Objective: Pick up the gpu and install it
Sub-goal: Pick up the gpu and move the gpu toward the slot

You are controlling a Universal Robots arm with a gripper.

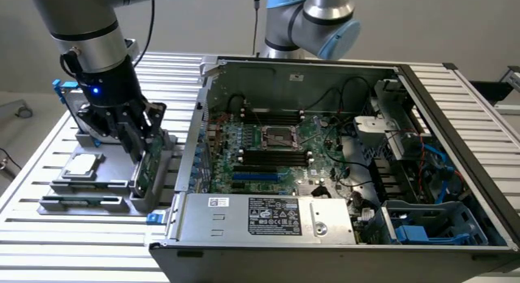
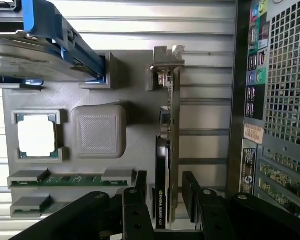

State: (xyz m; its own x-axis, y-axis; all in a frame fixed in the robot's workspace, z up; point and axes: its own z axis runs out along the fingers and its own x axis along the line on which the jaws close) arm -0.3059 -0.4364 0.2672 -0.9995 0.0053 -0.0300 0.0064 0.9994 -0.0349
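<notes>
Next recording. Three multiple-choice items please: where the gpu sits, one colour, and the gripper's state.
1. Where is the gpu? A) seated on the motherboard B) on edge in the gray holder beside the case C) flat on the table
2. Rails on the hard drive are: A) red B) blue C) yellow
3. The gripper is: A) open, straddling the gpu B) shut on the chip C) shut and empty
Answers: 1 B, the card stands in the holder outside the case; 2 B, a blue rail runs along the drive; 3 A, one finger stands each side of the card.
</notes>
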